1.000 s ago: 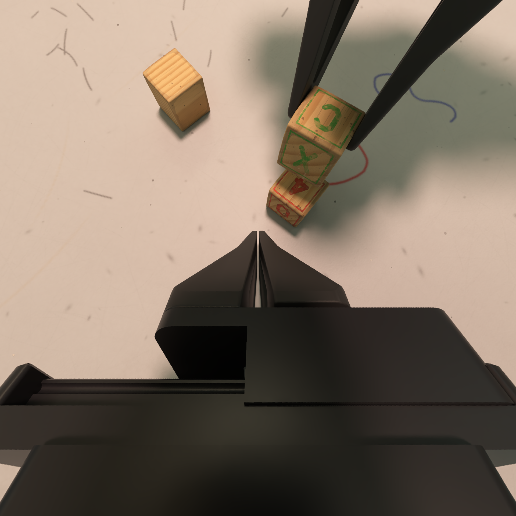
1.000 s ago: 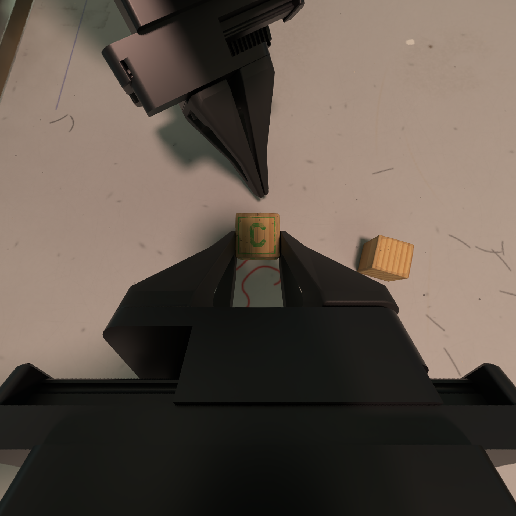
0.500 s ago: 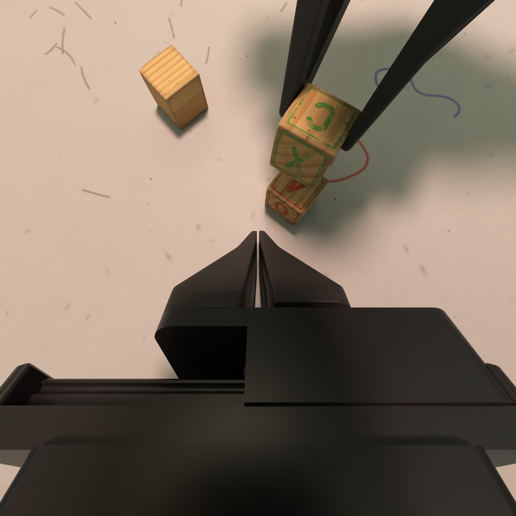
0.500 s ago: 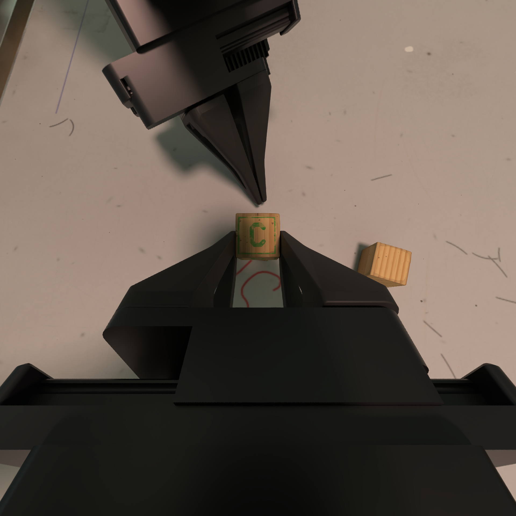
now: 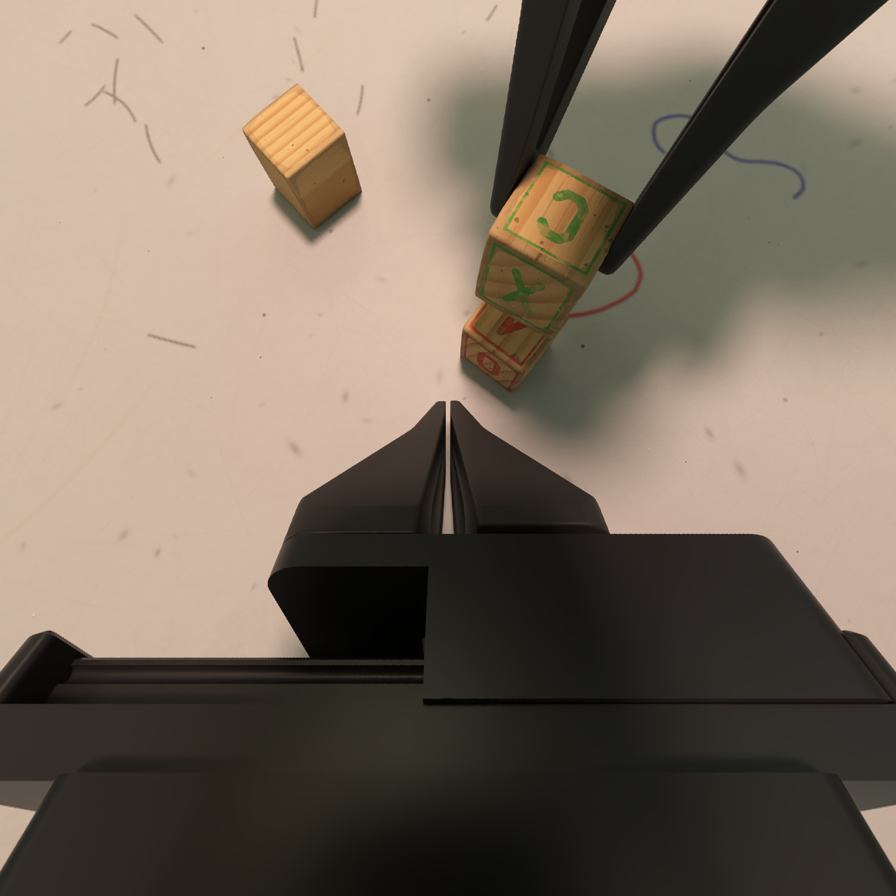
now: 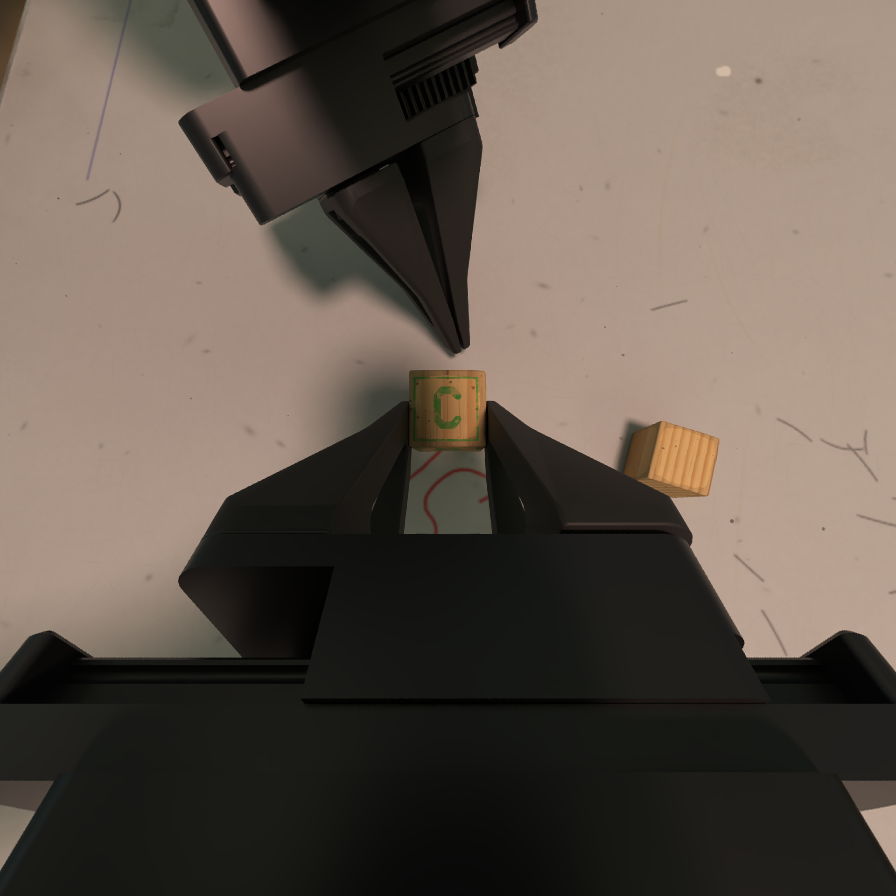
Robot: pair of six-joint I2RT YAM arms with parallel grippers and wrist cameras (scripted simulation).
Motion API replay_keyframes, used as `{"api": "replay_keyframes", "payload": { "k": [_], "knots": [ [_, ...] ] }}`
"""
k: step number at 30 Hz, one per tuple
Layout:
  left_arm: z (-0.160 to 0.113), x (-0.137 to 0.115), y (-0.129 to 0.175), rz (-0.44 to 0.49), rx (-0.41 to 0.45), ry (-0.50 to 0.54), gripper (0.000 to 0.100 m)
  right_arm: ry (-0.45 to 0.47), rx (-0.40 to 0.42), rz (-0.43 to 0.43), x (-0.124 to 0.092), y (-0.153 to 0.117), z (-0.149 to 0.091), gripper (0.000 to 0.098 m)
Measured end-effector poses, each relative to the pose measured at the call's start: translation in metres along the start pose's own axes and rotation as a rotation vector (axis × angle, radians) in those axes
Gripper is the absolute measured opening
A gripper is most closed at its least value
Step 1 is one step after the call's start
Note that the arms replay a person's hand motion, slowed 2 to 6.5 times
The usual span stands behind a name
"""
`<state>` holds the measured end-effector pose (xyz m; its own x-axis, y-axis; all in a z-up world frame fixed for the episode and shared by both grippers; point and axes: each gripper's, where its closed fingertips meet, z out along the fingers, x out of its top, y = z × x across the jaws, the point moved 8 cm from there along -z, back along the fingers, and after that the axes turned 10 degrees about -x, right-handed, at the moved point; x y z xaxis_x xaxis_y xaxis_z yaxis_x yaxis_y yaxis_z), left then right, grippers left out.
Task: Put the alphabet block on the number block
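**Letter block held above number block**

The right gripper [image 6: 447,426] clamps the green-lettered alphabet block [image 5: 548,247] directly over the red-marked number block [image 5: 499,351]. The left gripper [image 5: 447,403], fingers pressed together and empty, hovers nearby. Only the left wrist view shows the lower block. A plain wooden block [image 5: 303,155] stands well apart on open table [image 5: 145,436].

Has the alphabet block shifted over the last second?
Yes. In the left wrist view the alphabet block has slid down the picture over the number block, covering more of its top.
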<state>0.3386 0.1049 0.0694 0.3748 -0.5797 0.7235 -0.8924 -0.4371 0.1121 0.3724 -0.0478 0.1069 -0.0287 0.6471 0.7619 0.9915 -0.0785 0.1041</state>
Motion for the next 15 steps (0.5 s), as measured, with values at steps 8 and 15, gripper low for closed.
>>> {"api": "replay_keyframes", "payload": {
  "k": [8,15],
  "knots": [
    [0.0003,0.0002,0.0002,0.004,0.003,0.000,0.001,-0.015,-0.007,0.007,0.0026,0.0002,0.0014,0.0253],
    [0.0003,0.0002,0.0002,0.004,0.003,0.000,0.001,-0.018,-0.013,0.000,0.0033,-0.0004,0.0037,0.0253]
  ]
}}
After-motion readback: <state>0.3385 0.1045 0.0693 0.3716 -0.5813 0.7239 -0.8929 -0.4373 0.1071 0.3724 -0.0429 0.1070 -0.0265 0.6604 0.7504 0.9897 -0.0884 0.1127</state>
